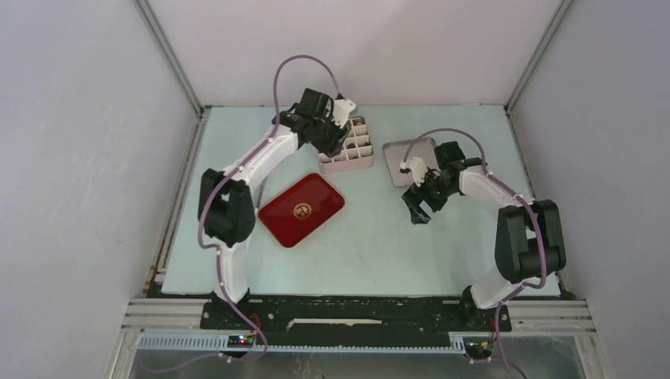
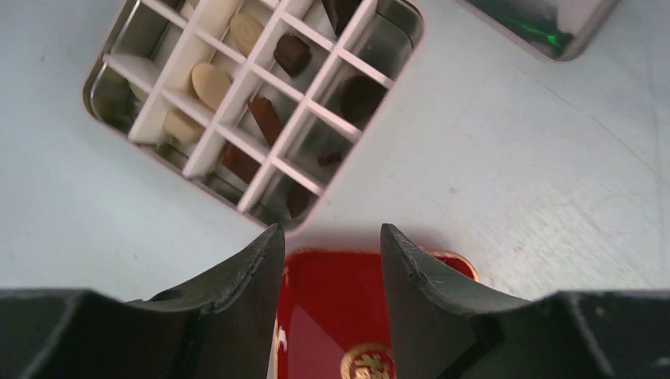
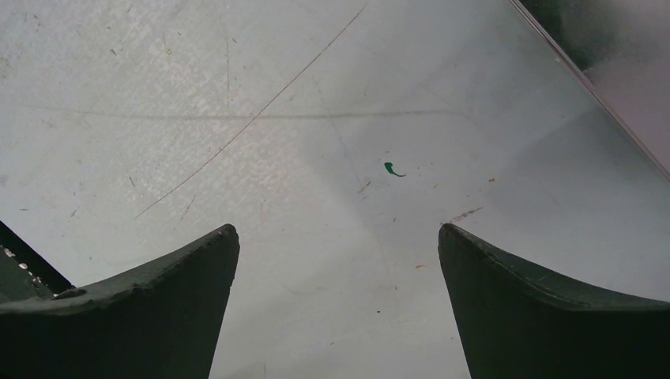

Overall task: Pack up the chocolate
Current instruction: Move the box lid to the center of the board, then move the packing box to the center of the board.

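Dark and cream chocolate pieces (image 2: 265, 118) sit in the gridded tin (image 2: 395, 43), just ahead of the left gripper (image 2: 332, 237), the nearer one; its jaws stand partly apart, empty. Right gripper (image 3: 338, 237): spread wide, empty.

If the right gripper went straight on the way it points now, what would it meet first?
Most likely the bare table: the right gripper stands open, pointing down at it, with nothing between. How far off is unclear.

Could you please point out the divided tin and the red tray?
Divided tin (image 2: 183, 65): left wrist view, on its white divider.
Red tray (image 1: 321, 198): top external view, on its red face.
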